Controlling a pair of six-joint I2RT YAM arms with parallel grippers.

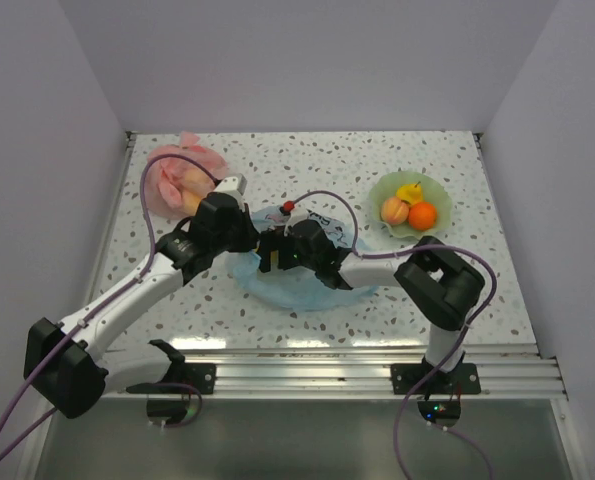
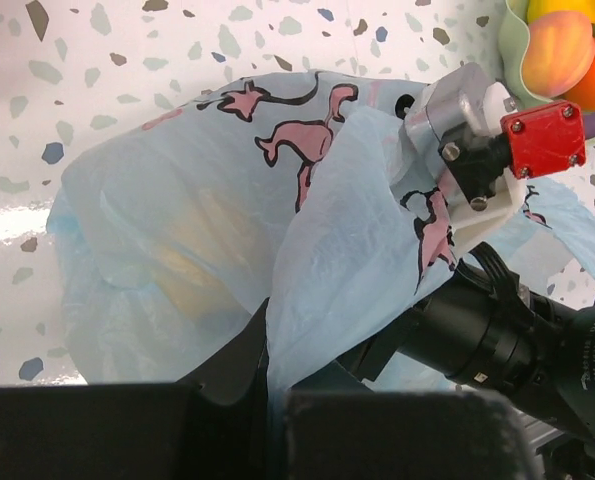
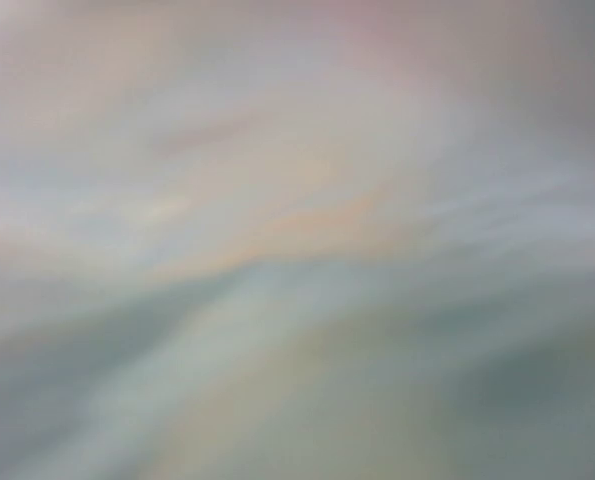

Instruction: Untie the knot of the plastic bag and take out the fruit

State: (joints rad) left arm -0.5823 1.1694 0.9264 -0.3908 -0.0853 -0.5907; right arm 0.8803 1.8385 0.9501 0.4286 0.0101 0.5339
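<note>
Left tool (image 2: 267, 392) pinched bag (image 2: 167, 215) film. Right tool (image 1: 273, 256) was buried inside, its spread not discernible. Risk: film tearing, or fruit (image 2: 192, 265) spilling across bench (image 2: 37, 120).

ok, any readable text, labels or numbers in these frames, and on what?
No text can be read.
On the plastic bag: pink animal drawings, no legible letters.
On the black arm casing: small white print, too small to read.
Right wrist view: all blur.
</note>
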